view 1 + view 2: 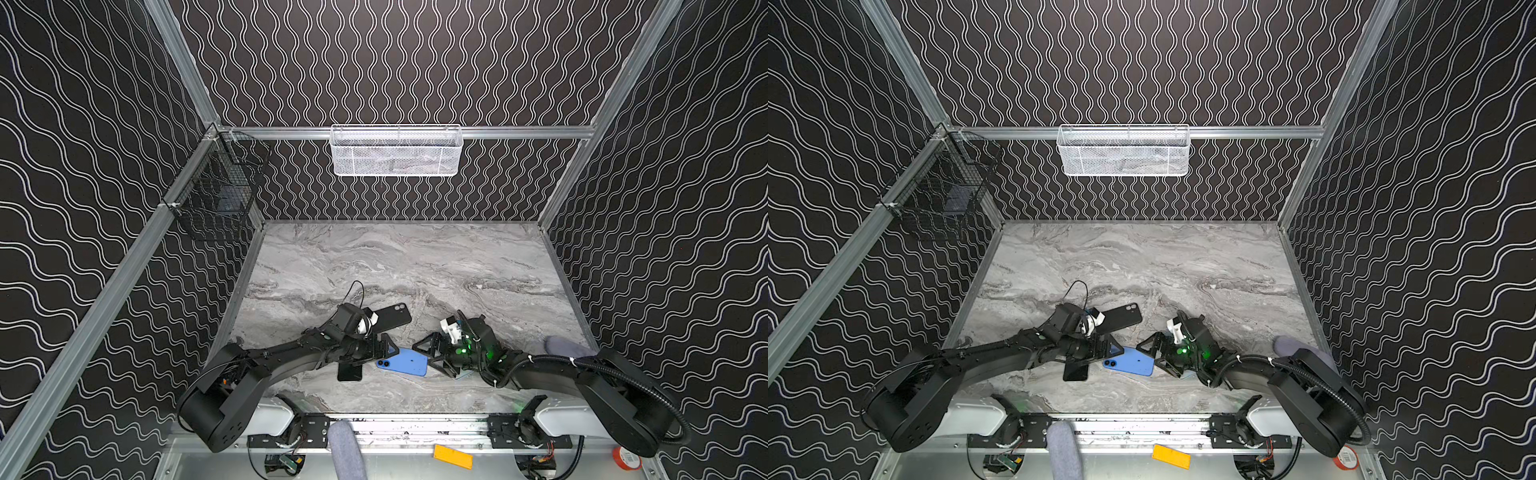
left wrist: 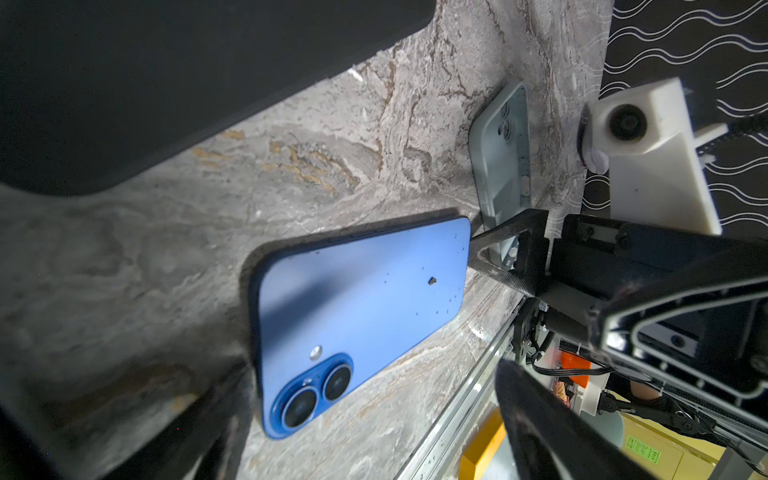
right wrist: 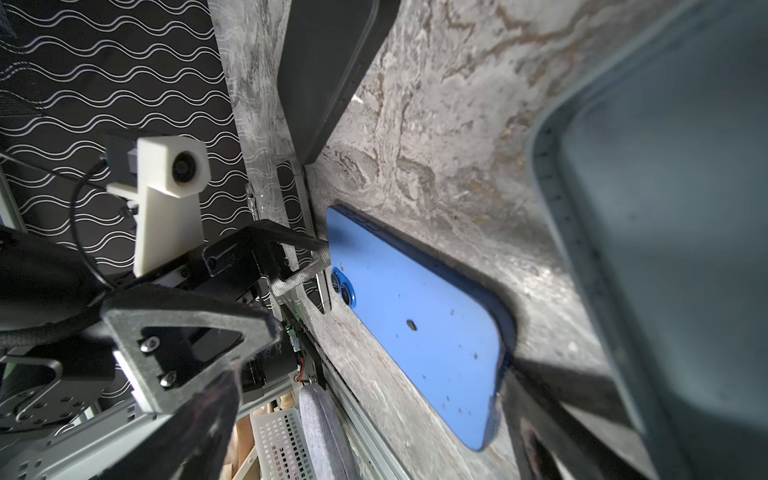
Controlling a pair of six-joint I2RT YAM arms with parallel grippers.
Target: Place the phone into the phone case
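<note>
A blue phone [image 1: 403, 362] [image 1: 1129, 362] [image 2: 361, 299] [image 3: 424, 324] lies back up on the marble table, camera end to the left. My left gripper [image 1: 380, 353] [image 1: 1115, 350] [image 2: 365, 432] stands open at that camera end, one fingertip against it. My right gripper [image 1: 430, 358] [image 1: 1154, 356] [image 3: 374, 424] is open at the other end, a fingertip at the phone's corner. A pale grey-blue phone case [image 1: 464, 375] [image 1: 1185, 376] [image 2: 500, 166] [image 3: 685, 249] lies open side up, mostly hidden under the right gripper in both top views.
A black case or phone with camera holes [image 1: 392, 318] [image 1: 1121, 318] lies just behind the left gripper. A glossy black phone [image 1: 350, 372] [image 1: 1075, 372] lies under it at the front. A white mesh basket [image 1: 397, 151] hangs on the back wall, a black wire basket [image 1: 216, 195] on the left.
</note>
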